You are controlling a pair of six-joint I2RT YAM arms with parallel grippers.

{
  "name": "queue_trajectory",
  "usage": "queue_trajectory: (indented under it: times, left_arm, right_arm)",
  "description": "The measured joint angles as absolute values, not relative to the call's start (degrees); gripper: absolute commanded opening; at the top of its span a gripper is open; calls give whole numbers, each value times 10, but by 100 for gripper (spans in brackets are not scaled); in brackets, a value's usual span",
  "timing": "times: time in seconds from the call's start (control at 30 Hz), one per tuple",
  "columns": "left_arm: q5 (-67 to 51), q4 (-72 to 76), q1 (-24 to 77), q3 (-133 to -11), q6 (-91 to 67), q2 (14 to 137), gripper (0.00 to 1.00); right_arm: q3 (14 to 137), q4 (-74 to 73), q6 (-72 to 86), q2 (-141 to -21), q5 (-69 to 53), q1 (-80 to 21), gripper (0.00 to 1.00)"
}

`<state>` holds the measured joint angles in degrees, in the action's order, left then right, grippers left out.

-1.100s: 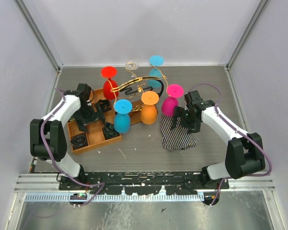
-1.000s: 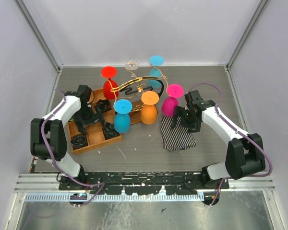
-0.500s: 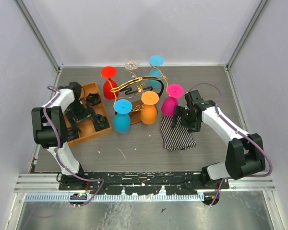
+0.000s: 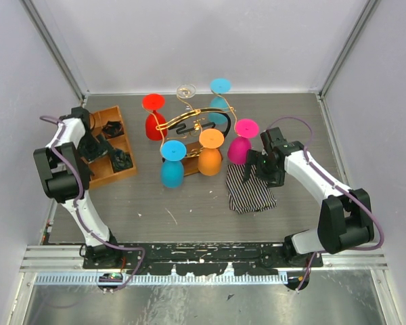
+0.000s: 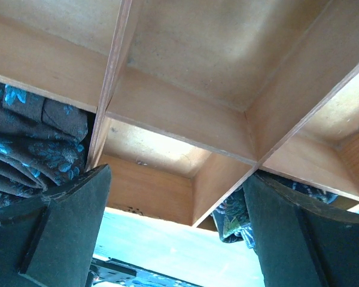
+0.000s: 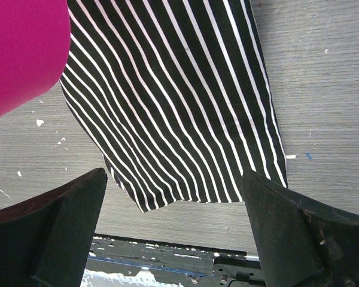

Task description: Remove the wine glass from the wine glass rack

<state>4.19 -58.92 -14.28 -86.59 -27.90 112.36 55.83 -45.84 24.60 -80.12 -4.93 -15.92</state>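
Gold wire with curled ends forms the wine glass rack [image 4: 189, 122], upper centre of the overhead view, standing on a grey wood-grain worktop [image 4: 189, 217]. Coloured glasses hang from it upside down, their flat round feet on top. The pink glass [image 4: 241, 143] hangs at the rack's right end. The right fingers [image 4: 256, 162] sit just beside it, above a striped cloth [image 4: 250, 193]. The left fingers [image 4: 95, 144] are over a wooden tray [image 4: 111, 178] at far left, well apart from the rack.

Left wrist view: the fingers are spread wide and empty over smooth wooden compartments, two of them holding blue-patterned fabric [image 5: 30, 149].

Right wrist view: the fingers are spread wide and empty. The glossy pink bowl fills the upper left corner.

The step looks like the left hand pushing the tray away from the rack. The next move probably calls for shifting the tray further left.
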Motion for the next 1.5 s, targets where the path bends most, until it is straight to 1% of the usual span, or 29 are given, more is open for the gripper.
queue_trajectory:
  times: [0.2, 0.43, 0.53, 0.7, 0.8, 0.97, 1.1, 1.2, 1.27, 1.5]
  left_arm:
    - [44, -584, -161, -828, -276, 1103, 98]
    - [60, -597, -244, -796, -276, 1063, 100]
    - [64, -604, -255, -795, -286, 1036, 100]
    - [42, -603, -225, -795, -299, 985, 99]
    - [22, -604, -198, -800, -305, 975, 99]
    - [-10, -604, -154, -811, -314, 973, 99]
    - [-33, -605, -143, -811, -317, 967, 99]
    - [-55, -603, -144, -806, -321, 953, 99]
    - [-69, -603, -145, -798, -325, 939, 99]
    - [-90, -603, -145, -791, -331, 901, 99]
  right_arm:
    - [558, -460, 246, -801, -44, -159, 100]
    - [558, -464, 244, -801, -39, -159, 100]
    - [558, -464, 243, -801, -40, -159, 100]
    - [555, -464, 240, -802, -47, -159, 100]
    - [554, -464, 238, -814, -54, -160, 100]
    - [554, -465, 231, -886, -50, -170, 100]
    - [558, -479, 235, -944, -1, -177, 100]
    - [593, -515, 242, -971, 62, -177, 100]
    - [617, -531, 243, -988, 91, -159, 100]
    - [713, -545, 241, -1059, 141, -5, 100]
